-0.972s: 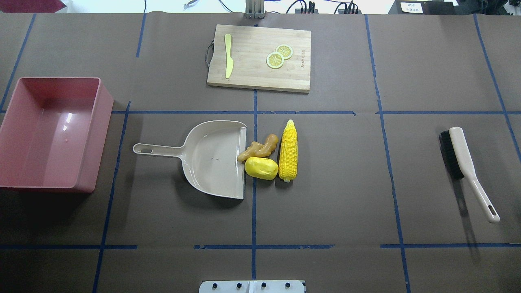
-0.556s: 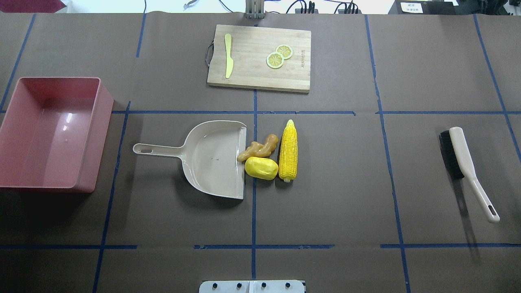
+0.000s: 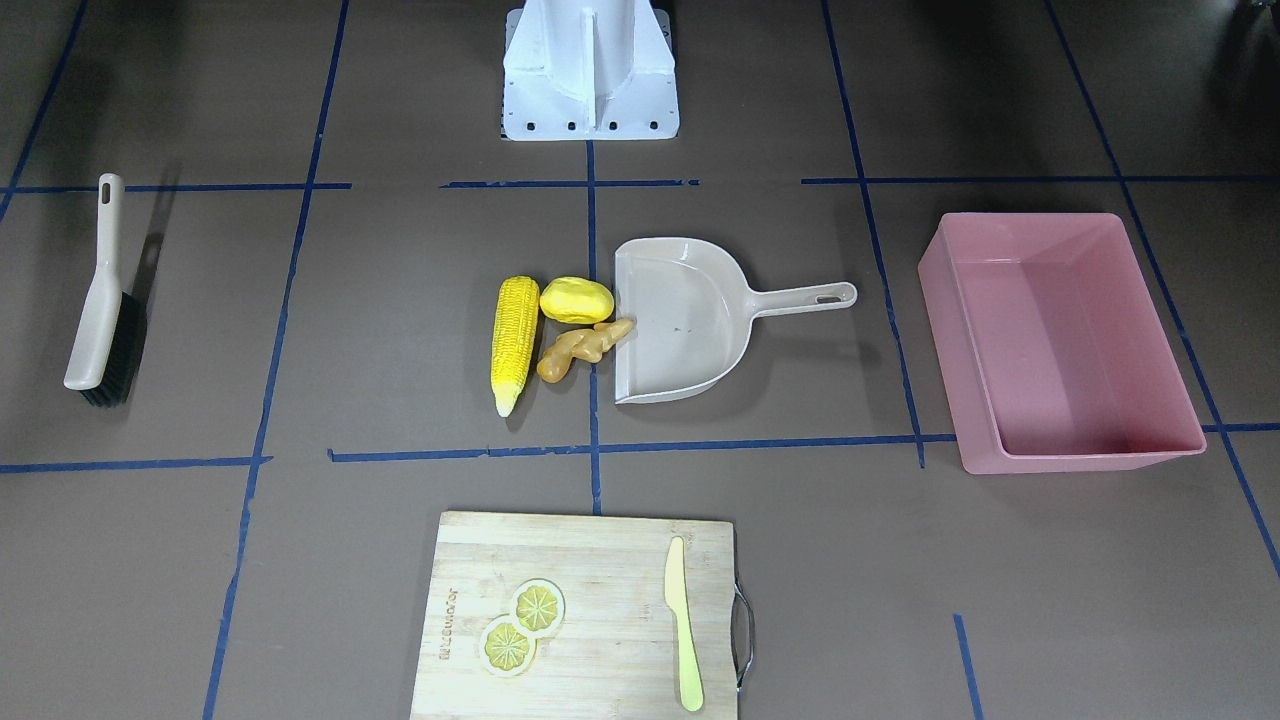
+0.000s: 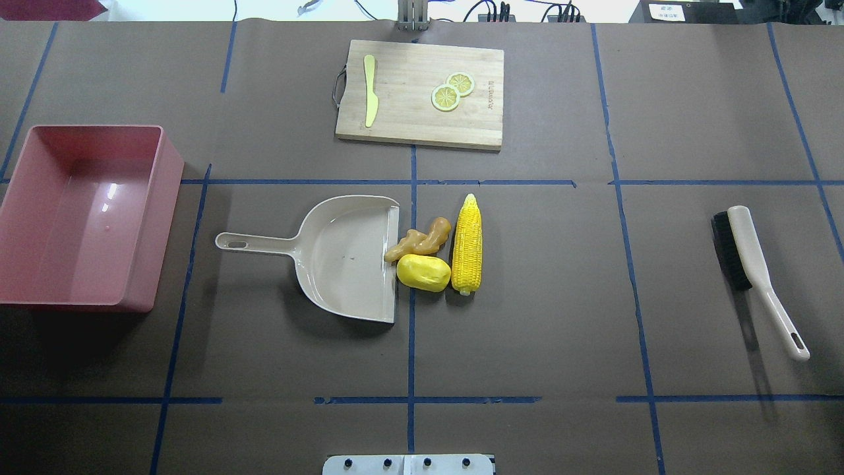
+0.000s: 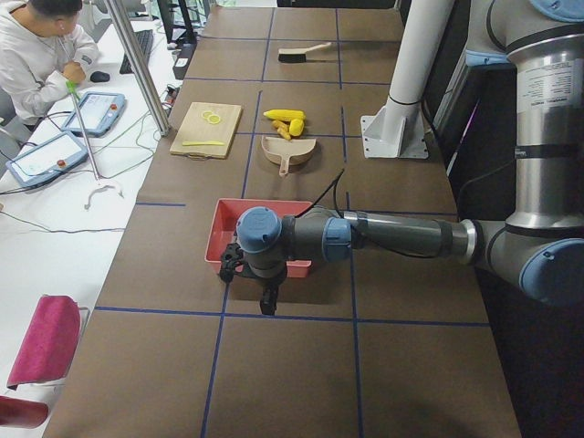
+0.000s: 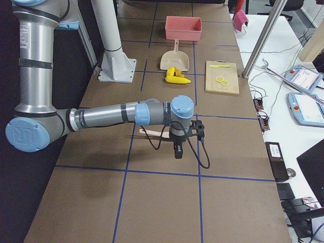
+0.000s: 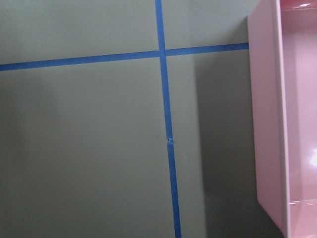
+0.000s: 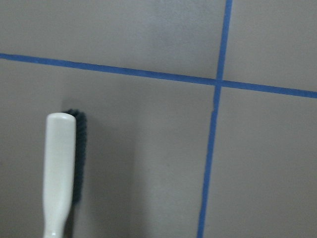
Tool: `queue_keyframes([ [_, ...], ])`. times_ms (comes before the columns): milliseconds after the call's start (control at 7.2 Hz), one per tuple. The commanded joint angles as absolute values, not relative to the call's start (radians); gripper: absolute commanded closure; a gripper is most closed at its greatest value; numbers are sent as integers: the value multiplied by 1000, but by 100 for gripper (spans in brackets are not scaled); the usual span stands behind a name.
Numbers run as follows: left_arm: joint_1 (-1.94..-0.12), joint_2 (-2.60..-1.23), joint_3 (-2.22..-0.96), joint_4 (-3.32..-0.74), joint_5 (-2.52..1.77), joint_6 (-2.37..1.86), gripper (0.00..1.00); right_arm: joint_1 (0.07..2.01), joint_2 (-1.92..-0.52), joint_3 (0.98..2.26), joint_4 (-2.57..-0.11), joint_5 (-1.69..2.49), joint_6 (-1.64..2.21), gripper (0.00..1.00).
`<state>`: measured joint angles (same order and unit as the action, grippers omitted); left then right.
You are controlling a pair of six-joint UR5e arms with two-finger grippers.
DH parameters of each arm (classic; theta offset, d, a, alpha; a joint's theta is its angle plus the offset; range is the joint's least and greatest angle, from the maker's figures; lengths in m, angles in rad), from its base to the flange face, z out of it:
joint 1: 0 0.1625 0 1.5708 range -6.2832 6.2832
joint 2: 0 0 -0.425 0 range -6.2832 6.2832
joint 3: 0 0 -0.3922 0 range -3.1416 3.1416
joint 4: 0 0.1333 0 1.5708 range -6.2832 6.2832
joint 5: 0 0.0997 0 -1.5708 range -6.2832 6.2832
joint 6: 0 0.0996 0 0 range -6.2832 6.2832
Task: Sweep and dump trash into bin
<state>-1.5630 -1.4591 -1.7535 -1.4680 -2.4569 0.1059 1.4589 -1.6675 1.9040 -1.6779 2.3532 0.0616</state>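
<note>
In the overhead view we see no arm at all; only the two side views show them. There the left gripper [image 5: 268,307] hangs beside the large pink rectangular plastic tub [image 4: 166,218], glossy with sloping walls, at the overhead frame's left edge. The right gripper [image 6: 177,153] hangs beside the beige-handled brush with black bristles [image 4: 752,257]. From those views we cannot tell how far either gripper's fingers are parted, but they hold nothing.

At the overhead centre the trash lies on the brown paper table [image 4: 560,297]. The knobbly tan-orange ginger root [image 4: 419,241] touches the open lip of the smooth beige plastic dustpan [image 4: 343,264]. The yellow oval potato-like lump [image 4: 423,272] sits just below it in the frame. The long, kernel-textured yellow corn cob [image 4: 467,244] lies to their right.

The left wrist view adds only the tub's wall at its right edge, and the right wrist view the brush head at lower left.
</note>
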Motion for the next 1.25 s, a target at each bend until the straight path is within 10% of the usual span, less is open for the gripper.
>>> queue_keyframes([
  [0,-1563,-1460,-1749,-1468,-2510,107,0,1283,-1677,2088,-1677,2349,353,0],
  [417,-1563,-1460,-1749,-1468,-2511,107,0,1027,-1826,2175,-1361,2191,685,0],
  [1111,-1562,-1460,-1749,-1466,-2511,109,0,843,-1927,1884,-873,2058,881,0],
])
